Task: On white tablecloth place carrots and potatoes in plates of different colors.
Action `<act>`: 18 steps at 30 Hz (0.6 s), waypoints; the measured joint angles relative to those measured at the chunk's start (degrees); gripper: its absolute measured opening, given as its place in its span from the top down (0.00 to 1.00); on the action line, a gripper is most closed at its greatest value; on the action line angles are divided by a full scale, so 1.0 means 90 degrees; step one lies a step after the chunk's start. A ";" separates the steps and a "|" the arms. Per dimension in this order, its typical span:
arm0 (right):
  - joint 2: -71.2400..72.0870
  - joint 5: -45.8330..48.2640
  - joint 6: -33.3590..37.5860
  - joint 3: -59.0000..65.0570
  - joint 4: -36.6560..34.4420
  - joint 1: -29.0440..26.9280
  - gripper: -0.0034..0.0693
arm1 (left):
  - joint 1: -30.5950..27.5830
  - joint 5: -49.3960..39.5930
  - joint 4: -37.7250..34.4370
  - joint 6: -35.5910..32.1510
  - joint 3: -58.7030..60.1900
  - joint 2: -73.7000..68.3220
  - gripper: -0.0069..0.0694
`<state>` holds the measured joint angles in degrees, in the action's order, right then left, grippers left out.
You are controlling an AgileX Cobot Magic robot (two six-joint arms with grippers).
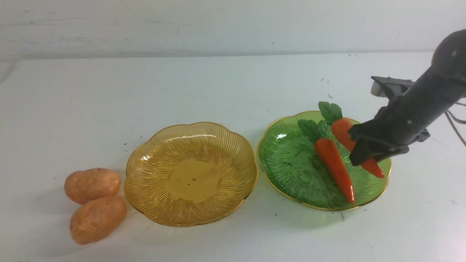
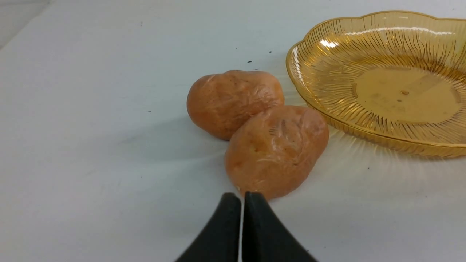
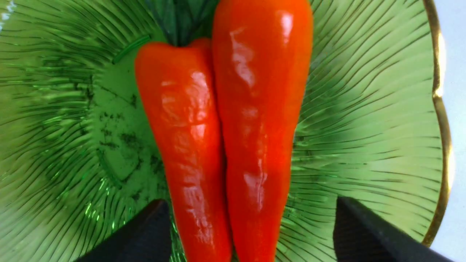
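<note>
Nearer potato (image 1: 97, 218) shows whole; right hand (image 3: 251, 202), spread wide, blocks one carrot (image 1: 342, 133) midway; left hand (image 2: 242, 198) closed.

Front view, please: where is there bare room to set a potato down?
The amber plate is bare, and the white tablecloth behind both plates is open. The green plate is crowded: two carrots under the open right gripper.
</note>
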<state>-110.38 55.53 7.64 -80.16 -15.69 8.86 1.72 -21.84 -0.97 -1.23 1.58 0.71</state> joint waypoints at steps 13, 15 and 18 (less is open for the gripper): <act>0.0310 0.1532 -0.0193 -0.0645 0.0342 0.0000 0.53 | 0.0000 0.0000 0.0000 0.0000 0.0000 0.0000 0.91; 0.0752 0.1564 -0.0256 -0.0508 0.0463 0.0000 0.73 | 0.0000 0.0000 0.0000 0.0000 0.0000 0.0000 0.91; 0.1811 0.1603 -0.0272 0.0095 0.0552 0.0000 0.94 | 0.0000 0.0000 0.0000 0.0000 0.0000 0.0000 0.91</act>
<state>-94.08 69.96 5.19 -79.31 -10.71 8.86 1.72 -21.84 -0.97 -1.23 1.58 0.71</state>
